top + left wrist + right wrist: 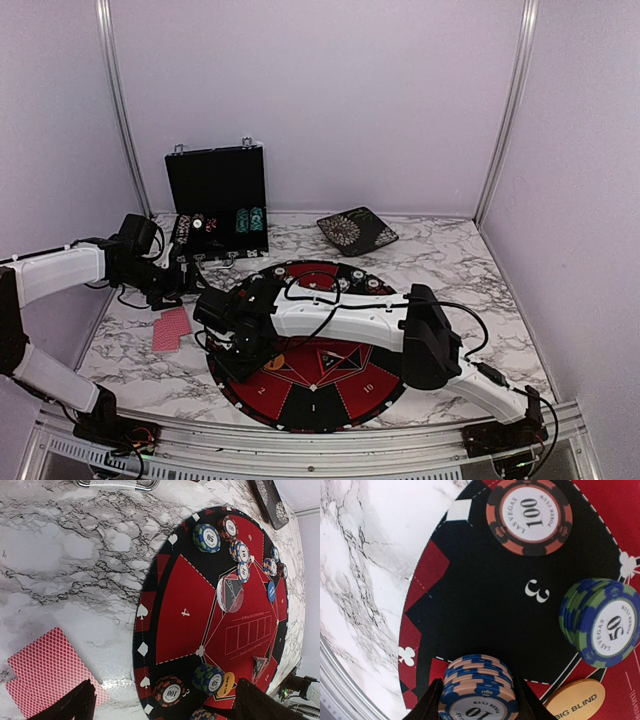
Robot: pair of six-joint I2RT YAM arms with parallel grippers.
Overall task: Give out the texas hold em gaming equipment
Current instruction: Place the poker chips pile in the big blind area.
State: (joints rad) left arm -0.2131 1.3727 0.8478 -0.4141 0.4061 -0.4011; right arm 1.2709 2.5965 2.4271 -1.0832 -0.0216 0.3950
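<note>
Nearing halfway, judged: chips (206,537) laid at several mat (185,610) seats; ten-chip stack (479,711) clenched by right end effector (477,682); left end effector (165,705) released; cards (47,672) undealt on worktop (75,555).

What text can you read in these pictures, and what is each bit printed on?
"LAS VEGAS 100 POKER CLUB": orange-black chip.
"LAS VEGAS 50 POKER CLUB": blue-green chip stack.
"10": blue-peach chip stack.
"BIG BLIND": orange disc.
"3" and "4": mat sectors.
Fine print at the mat's centre: too blurred to read.
</note>
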